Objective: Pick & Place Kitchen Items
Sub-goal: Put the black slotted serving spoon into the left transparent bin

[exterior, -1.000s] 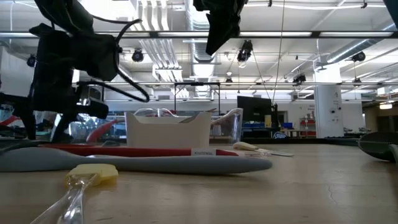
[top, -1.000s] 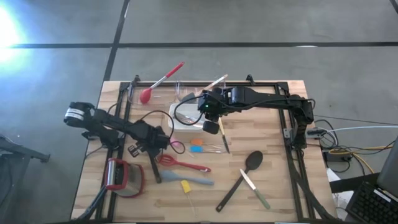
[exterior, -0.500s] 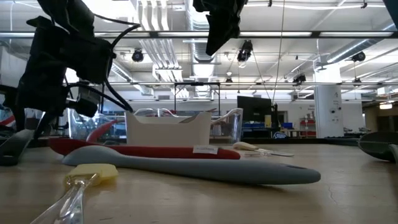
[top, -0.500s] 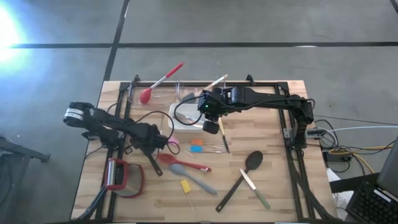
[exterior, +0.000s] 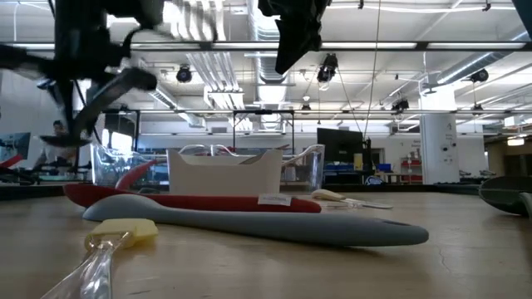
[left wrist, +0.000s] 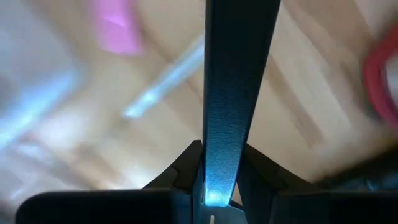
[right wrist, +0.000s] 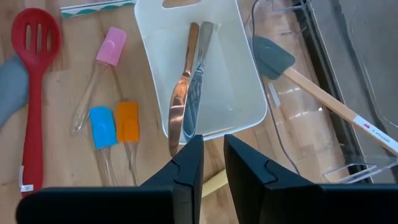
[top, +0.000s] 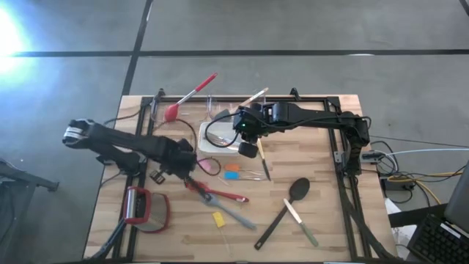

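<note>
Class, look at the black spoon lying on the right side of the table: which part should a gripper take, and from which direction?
Grip the black spoon at mid-handle, coming straight down from above. It lies flat on the table, its straight, thin handle running diagonally from the wide bowl. Set the fingers across that diagonal, below where the knife crosses it.

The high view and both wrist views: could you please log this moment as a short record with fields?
left hand: shut on a black utensil, above the table, left of the white dish
right hand: over the white dish's edge, fingers slightly apart, holding nothing
in dish: copper-coloured knife beside another metal utensil
on table: red slotted turner, grey-blue spatula
</note>
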Robot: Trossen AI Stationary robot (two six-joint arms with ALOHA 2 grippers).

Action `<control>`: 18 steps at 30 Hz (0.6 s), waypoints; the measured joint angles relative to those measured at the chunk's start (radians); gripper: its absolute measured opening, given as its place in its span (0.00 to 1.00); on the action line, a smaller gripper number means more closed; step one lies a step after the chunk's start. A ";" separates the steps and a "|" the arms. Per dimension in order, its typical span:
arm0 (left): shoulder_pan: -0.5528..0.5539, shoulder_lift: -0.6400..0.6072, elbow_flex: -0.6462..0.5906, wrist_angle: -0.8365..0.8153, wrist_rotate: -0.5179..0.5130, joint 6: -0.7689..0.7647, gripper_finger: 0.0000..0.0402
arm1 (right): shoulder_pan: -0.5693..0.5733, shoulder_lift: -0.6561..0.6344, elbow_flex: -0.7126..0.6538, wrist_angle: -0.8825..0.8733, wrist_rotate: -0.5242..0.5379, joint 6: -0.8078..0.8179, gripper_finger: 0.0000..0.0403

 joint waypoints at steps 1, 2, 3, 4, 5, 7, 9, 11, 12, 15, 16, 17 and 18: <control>0.004 -0.021 0.015 0.021 -0.018 -0.006 0.18 | 0.000 0.000 0.000 0.000 0.001 0.003 0.15; 0.007 -0.042 0.028 0.046 -0.039 -0.010 0.18 | 0.000 0.000 0.000 0.000 0.006 0.007 0.15; 0.012 -0.062 0.039 0.069 -0.064 -0.010 0.18 | 0.000 0.000 0.000 -0.001 0.016 0.009 0.16; 0.019 -0.083 0.048 0.089 -0.096 -0.008 0.18 | 0.000 0.000 0.000 -0.003 0.031 0.010 0.16; 0.026 -0.103 0.055 0.113 -0.129 -0.016 0.18 | 0.000 -0.004 0.000 -0.005 0.048 0.010 0.16; 0.050 -0.139 0.064 0.173 -0.194 -0.035 0.18 | -0.002 -0.016 0.000 -0.012 0.092 0.012 0.16; 0.088 -0.166 0.067 0.244 -0.250 -0.057 0.18 | -0.004 -0.034 0.000 -0.024 0.137 0.024 0.16; 0.144 -0.188 0.066 0.325 -0.274 -0.059 0.18 | -0.008 -0.060 0.000 -0.034 0.192 0.033 0.15; 0.174 -0.194 0.063 0.369 -0.279 -0.059 0.18 | -0.008 -0.072 0.000 -0.032 0.219 0.037 0.14; 0.286 -0.191 0.061 0.467 -0.282 -0.068 0.18 | -0.016 -0.115 -0.002 -0.032 0.266 0.038 0.13; 0.328 -0.187 0.061 0.492 -0.284 -0.072 0.18 | -0.020 -0.130 -0.002 -0.032 0.266 0.034 0.13; 0.371 -0.183 0.061 0.512 -0.283 -0.080 0.18 | -0.025 -0.143 -0.002 -0.032 0.267 0.034 0.13; 0.416 -0.179 0.061 0.528 -0.278 -0.091 0.18 | -0.030 -0.156 -0.002 -0.032 0.267 0.033 0.13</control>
